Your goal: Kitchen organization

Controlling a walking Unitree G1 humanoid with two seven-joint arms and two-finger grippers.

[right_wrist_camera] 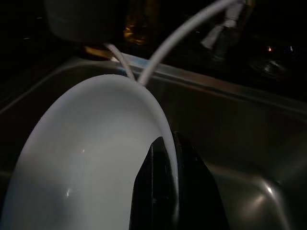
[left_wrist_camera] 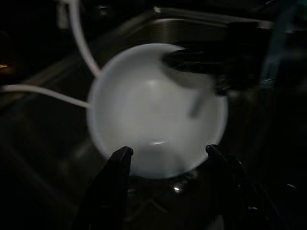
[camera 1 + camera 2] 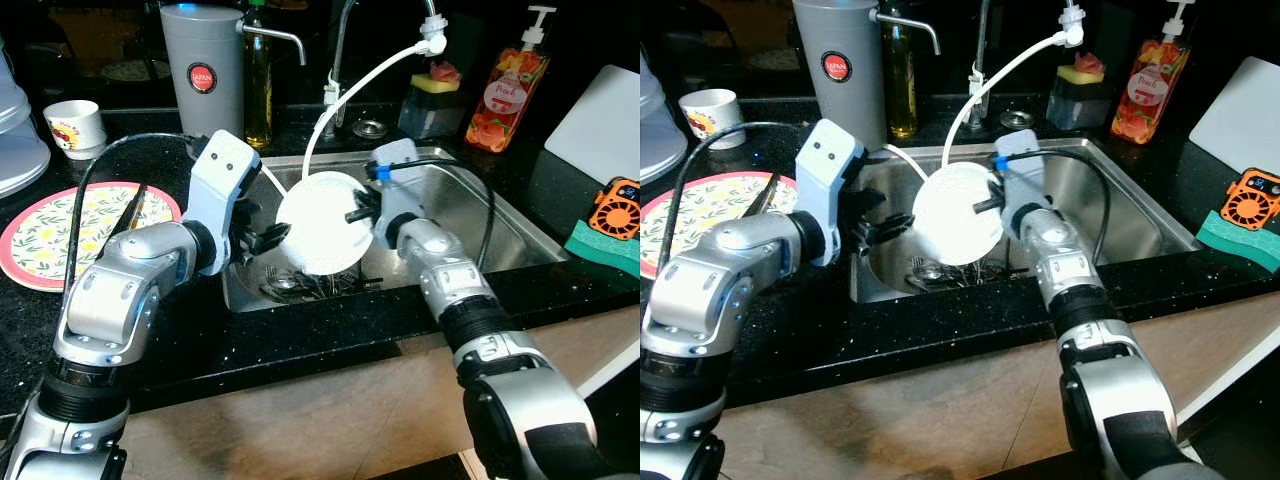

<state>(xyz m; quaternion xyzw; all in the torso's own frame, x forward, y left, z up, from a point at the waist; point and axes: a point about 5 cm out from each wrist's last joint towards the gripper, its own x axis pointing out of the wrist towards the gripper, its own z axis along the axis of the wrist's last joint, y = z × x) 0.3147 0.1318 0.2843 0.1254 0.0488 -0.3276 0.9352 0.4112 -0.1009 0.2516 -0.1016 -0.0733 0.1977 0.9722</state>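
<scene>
A white bowl (image 3: 320, 225) hangs tilted on edge above the steel sink (image 3: 500, 230). My right gripper (image 3: 355, 213) is shut on the bowl's right rim; the right wrist view shows its fingers (image 1: 165, 177) pinching the thin rim of the bowl (image 1: 86, 158). My left gripper (image 3: 270, 238) is open just left of the bowl, close to its lower left edge. In the left wrist view the bowl (image 2: 153, 110) lies just beyond that open gripper (image 2: 168, 158).
Cutlery (image 3: 300, 285) lies on the sink bottom under the bowl. A white hose (image 3: 360, 85) runs from the tap behind it. A patterned plate (image 3: 60, 235) and a cup (image 3: 75, 125) sit on the left counter. A grey jug (image 3: 203, 70), soap bottle (image 3: 505, 90) and sponge holder (image 3: 435, 95) line the back.
</scene>
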